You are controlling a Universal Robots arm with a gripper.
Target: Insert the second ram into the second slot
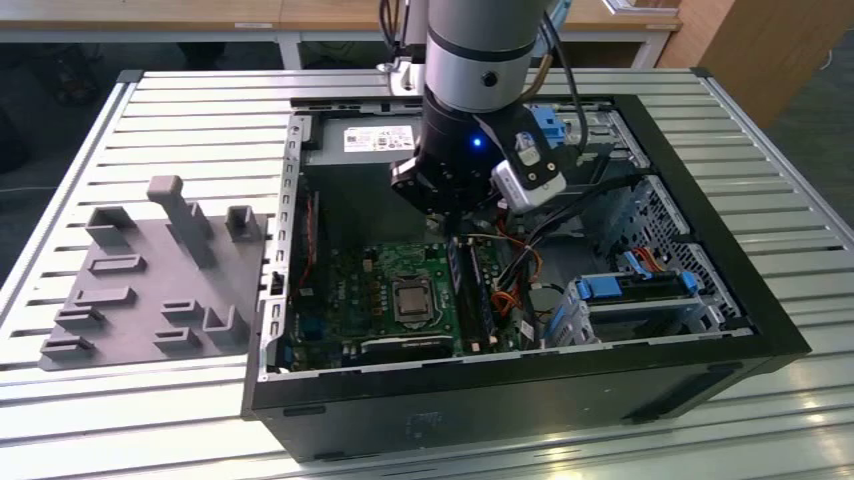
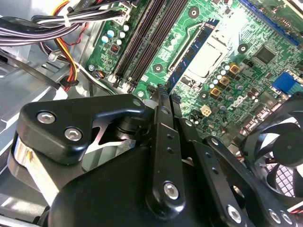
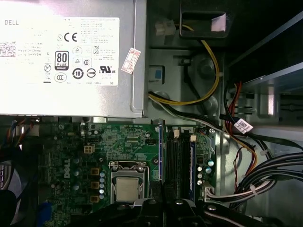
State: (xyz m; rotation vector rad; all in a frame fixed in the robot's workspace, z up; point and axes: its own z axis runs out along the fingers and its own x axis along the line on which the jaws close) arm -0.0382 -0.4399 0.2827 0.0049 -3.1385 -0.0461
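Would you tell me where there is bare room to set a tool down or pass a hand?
Bare slatted table lies between the grey fixture and the far edge, and on the exterior view's right of the case. Inside the case, cables and the claw gripping the second ram crowd it.

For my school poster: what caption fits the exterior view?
Robot gripper hangs over the green motherboard inside an open computer case.
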